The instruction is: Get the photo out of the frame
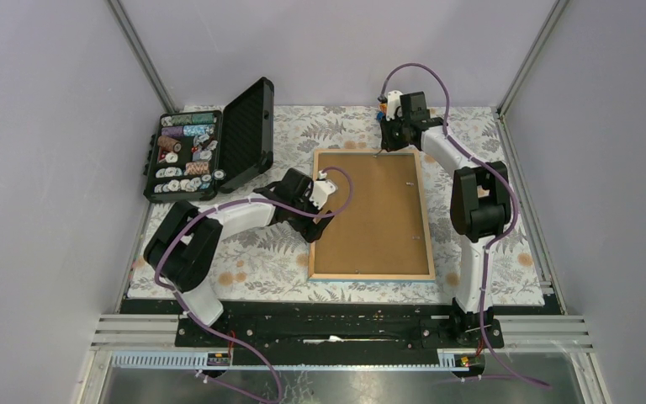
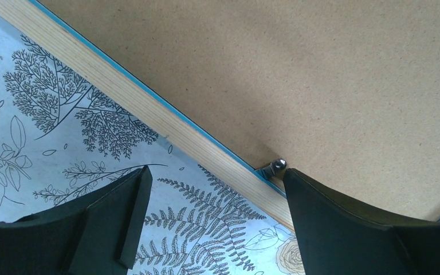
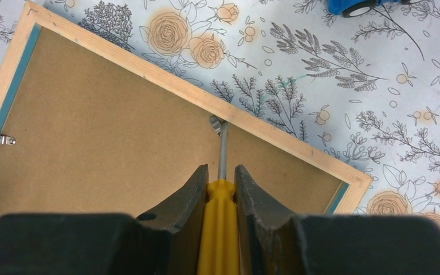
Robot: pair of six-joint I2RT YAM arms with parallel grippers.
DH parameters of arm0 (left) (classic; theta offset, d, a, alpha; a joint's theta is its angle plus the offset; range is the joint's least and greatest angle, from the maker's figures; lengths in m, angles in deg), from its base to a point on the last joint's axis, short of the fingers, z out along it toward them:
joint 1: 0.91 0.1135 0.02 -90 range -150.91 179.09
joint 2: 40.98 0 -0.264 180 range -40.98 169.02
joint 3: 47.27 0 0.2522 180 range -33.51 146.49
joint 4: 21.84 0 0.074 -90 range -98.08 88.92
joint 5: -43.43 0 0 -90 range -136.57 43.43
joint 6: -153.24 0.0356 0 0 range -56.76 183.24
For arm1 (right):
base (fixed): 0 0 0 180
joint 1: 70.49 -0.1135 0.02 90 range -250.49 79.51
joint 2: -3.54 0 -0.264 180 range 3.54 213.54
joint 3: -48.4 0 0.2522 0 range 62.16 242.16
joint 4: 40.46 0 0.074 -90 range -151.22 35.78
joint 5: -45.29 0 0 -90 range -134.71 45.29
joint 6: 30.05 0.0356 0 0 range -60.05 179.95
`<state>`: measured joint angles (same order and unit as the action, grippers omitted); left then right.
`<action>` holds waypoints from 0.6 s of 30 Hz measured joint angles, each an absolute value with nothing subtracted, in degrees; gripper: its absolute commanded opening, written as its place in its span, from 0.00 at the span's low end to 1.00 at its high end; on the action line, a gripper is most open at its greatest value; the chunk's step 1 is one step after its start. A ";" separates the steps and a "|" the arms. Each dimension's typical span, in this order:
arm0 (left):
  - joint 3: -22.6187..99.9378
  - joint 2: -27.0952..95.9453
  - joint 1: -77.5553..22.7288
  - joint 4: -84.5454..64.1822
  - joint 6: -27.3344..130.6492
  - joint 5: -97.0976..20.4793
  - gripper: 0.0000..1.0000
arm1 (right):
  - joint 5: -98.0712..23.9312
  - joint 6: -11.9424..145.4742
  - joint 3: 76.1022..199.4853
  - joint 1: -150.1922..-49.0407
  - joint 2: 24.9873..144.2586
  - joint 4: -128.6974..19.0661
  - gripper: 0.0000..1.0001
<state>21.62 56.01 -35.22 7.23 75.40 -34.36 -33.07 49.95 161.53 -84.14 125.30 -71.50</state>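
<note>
**Frame face-down; retaining clips being worked, photo not visible**

The frame [image 1: 373, 214] lies back-up at table centre on the floral cloth [image 1: 244, 261], brown backing board [image 1: 370, 206] in place; the photo is hidden beneath it. The left gripper [image 2: 212, 200] hangs wide apart over the frame's left rim, beside a small metal clip [image 2: 277, 166]. The right gripper [image 3: 220, 183] clamps a yellow-handled screwdriver [image 3: 222, 195], tip at the far-edge clip [image 3: 215, 121]. Judged next: lever that clip aside without gouging the board.
</note>
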 measured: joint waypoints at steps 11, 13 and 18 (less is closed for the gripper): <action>22.80 57.30 -34.85 7.39 75.47 -33.42 0.90 | -27.74 48.90 162.34 -84.97 126.13 -72.57 0.00; 22.98 57.43 -34.78 7.52 75.47 -33.29 0.90 | -27.56 48.66 162.84 -85.01 126.39 -73.01 0.00; 23.05 57.45 -34.76 7.56 75.47 -33.27 0.90 | -27.76 48.40 163.02 -85.06 126.41 -73.42 0.00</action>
<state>23.05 57.45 -34.76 7.56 75.47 -33.27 -27.76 48.40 163.02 -85.06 126.41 -73.42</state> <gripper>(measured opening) 0.899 0.261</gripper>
